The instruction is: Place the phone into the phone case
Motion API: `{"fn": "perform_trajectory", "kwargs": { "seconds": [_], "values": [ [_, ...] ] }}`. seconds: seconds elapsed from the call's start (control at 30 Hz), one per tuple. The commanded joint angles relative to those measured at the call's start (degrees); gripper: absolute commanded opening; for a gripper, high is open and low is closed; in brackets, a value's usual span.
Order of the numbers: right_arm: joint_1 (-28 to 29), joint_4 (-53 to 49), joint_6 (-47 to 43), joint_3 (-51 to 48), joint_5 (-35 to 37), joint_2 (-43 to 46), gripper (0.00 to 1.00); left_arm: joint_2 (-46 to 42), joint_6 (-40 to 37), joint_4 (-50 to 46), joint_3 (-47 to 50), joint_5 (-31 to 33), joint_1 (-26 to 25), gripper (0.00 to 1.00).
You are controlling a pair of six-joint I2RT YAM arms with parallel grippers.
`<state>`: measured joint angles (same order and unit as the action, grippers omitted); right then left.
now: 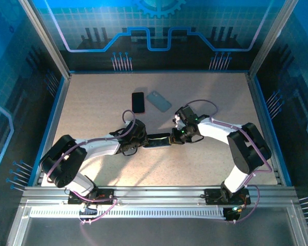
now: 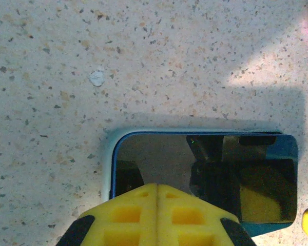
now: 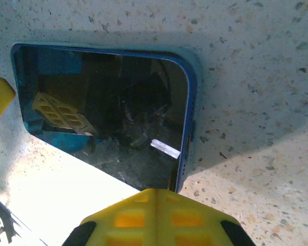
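1. PHONE POS. The phone (image 1: pixel 158 141) lies screen-up on the speckled worktop (image 1: pixel 92 107), approx. at ctr, between my two wrists. Its long axis runs left-right in the top cam.

2. LEFT JAWS. Together, nothing between them. In the left wrist cam the two yellow pads (image 2: pixel 128 218) meet along a ctr seam. They sit at the near long edge of the phone (image 2: pixel 205 169), toward its rounded left corner. The glass reflects my own hardware.

3. RIGHT JAWS. Together, nothing clamped. In the right wrist cam the yellow pads (image 3: pixel 126 220) sit at the lower edge of the phone (image 3: pixel 108 92), near its right corner. The blue frame and side buttons face that cam.

4. CROSS-REF. A yellow tip of the left jaws shows at the left margin of the right wrist cam, just beside the phone's far end. A yellow tip of the right jaws shows at the lower right of the left wrist cam.

5. CASE. A pale rim (image 2: pixel 107 154) wraps the blue frame at the corner, also seen at (image 3: pixel 196 66). It may be the phone case seated round the phone; the view is too tight to confirm.

6. OTHER ITEMS. A dark phone (image 1: pixel 138 102) and a grey-blue flat item (image 1: pixel 158 101) lie just beside each other farther back, well apart from both jaws.
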<state>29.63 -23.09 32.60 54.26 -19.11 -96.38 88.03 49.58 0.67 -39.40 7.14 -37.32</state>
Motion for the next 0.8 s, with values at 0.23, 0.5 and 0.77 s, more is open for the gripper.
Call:
{"fn": "perform_trajectory", "kwargs": {
  "seconds": [0.23,0.5,0.77],
  "values": [
    [0.9,1.4,-0.2,-1.7,0.9,-3.4,0.00,2.0,0.2,-2.5,-0.7,1.7,-0.4,0.00],
    [3.5,0.0,-1.0,-2.5,5.6,-6.7,0.00,3.7,0.2,-3.6,1.1,2.5,-0.3,0.00],
    [5.3,-0.6,-1.5,-2.3,7.6,-11.2,0.00,5.3,0.6,-4.2,2.7,2.8,-0.4,0.00]
  ]
}}
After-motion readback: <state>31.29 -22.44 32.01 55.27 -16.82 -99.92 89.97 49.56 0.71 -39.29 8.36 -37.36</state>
